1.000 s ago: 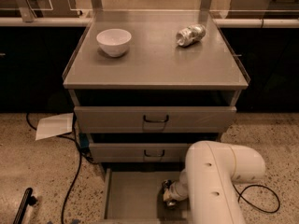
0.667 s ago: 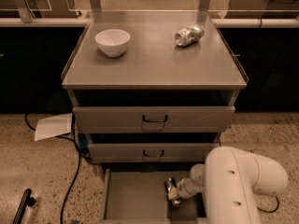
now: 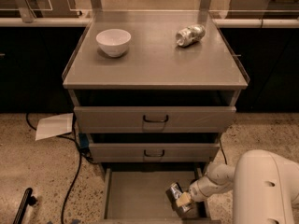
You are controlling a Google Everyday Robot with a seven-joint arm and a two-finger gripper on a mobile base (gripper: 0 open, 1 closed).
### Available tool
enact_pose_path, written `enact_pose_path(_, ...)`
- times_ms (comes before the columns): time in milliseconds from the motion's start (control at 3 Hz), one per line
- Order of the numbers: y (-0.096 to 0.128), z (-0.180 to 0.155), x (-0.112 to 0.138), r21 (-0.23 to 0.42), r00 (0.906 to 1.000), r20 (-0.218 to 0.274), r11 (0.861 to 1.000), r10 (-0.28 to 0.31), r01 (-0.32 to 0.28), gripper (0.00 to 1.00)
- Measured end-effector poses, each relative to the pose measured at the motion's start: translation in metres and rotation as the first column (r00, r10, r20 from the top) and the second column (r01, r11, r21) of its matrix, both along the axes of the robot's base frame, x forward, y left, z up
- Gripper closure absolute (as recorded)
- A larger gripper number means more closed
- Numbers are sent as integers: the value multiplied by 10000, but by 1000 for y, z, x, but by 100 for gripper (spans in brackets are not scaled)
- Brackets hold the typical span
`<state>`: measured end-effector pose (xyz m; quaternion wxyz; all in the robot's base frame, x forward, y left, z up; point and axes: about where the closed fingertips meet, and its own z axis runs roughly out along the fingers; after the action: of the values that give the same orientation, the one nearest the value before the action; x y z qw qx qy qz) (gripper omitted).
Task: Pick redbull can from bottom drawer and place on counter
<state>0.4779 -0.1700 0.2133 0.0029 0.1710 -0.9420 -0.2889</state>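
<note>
The bottom drawer (image 3: pixel 135 197) stands pulled out at the foot of the cabinet. At its right side is the redbull can (image 3: pixel 174 192), small, silvery and tilted. My gripper (image 3: pixel 181 200) comes in from the right on the white arm (image 3: pixel 261 185) and is shut on the can, holding it just above the drawer floor. The counter (image 3: pixel 154 62) is the grey cabinet top above, well away from the gripper.
A white bowl (image 3: pixel 113 42) sits on the counter's left and a fatter pale can (image 3: pixel 190 34) lies on its side at the right. Two drawer fronts with black handles (image 3: pixel 155 120) are partly out above the bottom drawer. A paper sheet (image 3: pixel 53 126) and cables lie on the floor left.
The arm has drawn off to the right, uncovering more of the drawer. The can stays in the gripper at the drawer's right side.
</note>
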Motion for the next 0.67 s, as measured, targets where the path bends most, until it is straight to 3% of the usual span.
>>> enact_pose_path(667,9,15,-13,-132,9994,-359,9999,-23,18,100)
